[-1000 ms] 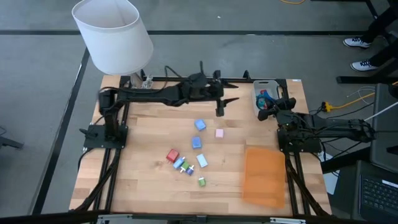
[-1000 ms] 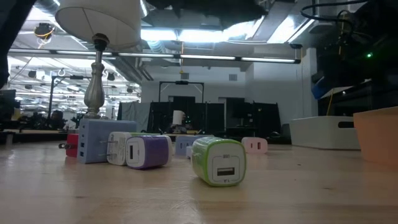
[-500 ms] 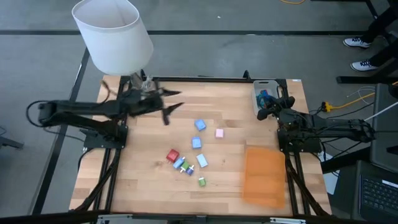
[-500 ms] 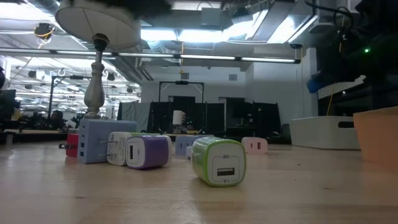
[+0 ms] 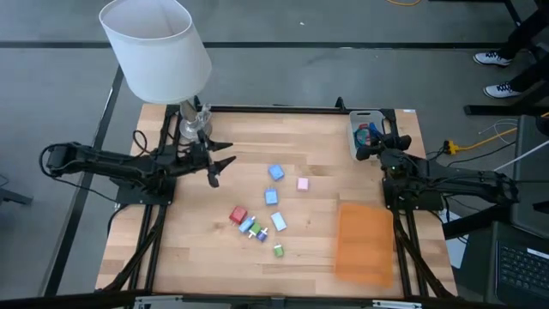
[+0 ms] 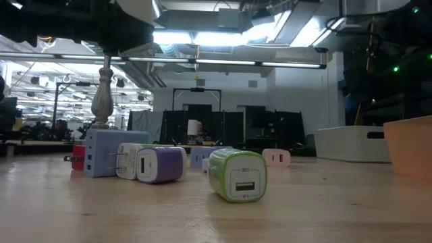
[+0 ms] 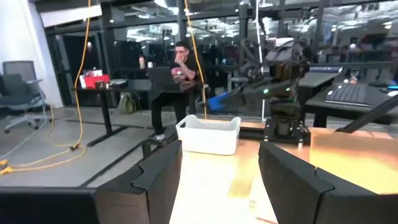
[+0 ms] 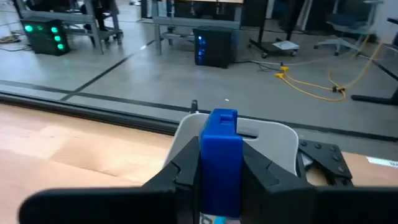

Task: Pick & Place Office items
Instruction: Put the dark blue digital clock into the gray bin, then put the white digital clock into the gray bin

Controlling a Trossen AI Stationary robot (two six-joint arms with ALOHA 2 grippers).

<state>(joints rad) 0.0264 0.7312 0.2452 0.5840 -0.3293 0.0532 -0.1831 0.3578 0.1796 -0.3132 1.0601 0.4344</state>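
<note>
Right gripper (image 8: 219, 171) clamped on blue item (image 8: 221, 149), hovering at grey tray (image 5: 360, 122), unchanged from earlier. Left gripper (image 5: 218, 165), fingers spread and empty, now swung back near lamp base (image 5: 190, 127). Chargers still scattered mid-table beside orange bin (image 5: 366, 243)

High view looks straight down; low view skims the same table (image 5: 206, 249).
</note>
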